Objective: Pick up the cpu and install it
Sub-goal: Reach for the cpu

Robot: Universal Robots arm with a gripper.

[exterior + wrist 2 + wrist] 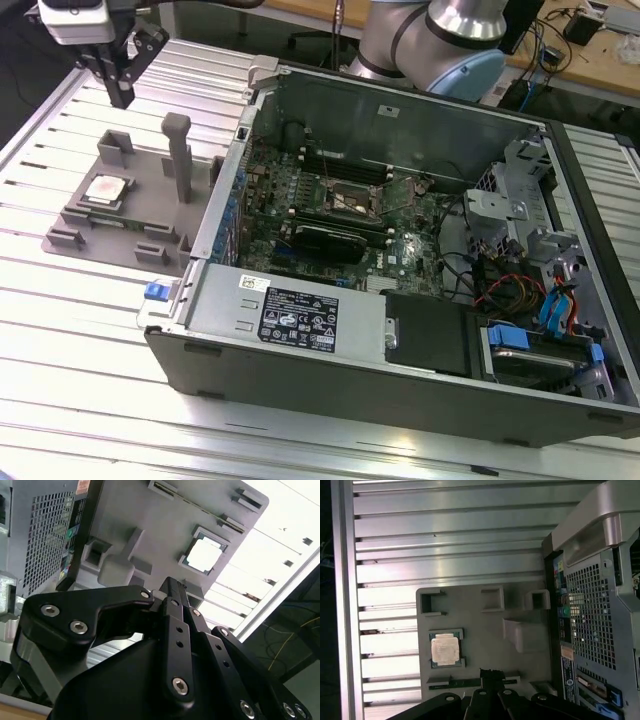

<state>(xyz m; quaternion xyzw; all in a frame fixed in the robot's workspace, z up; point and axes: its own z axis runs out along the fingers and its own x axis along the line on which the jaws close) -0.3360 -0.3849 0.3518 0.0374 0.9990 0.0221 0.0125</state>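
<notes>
The cpu (105, 190) is a small silver square lying flat in a recess of a grey holder plate (150, 222) on the slatted table, at the exterior view's left. My gripper (122, 98) hangs well above the plate's far end, higher than the cpu and apart from it. Its black fingers come together to one narrow tip, shut with nothing between them. In both wrist views the cpu (204, 555) (445, 648) lies on the plate beyond the gripper tip (172, 582) (490, 671). The dark socket (350, 200) sits mid-motherboard inside the open computer case.
The open computer case (300, 320) lies on its side just to the right of the holder plate. A tall grey post (178, 150) rises from the plate near the case wall. A black heatsink block (325, 240) sits beside the socket. Cables and drive cages (530, 290) crowd the case's right end.
</notes>
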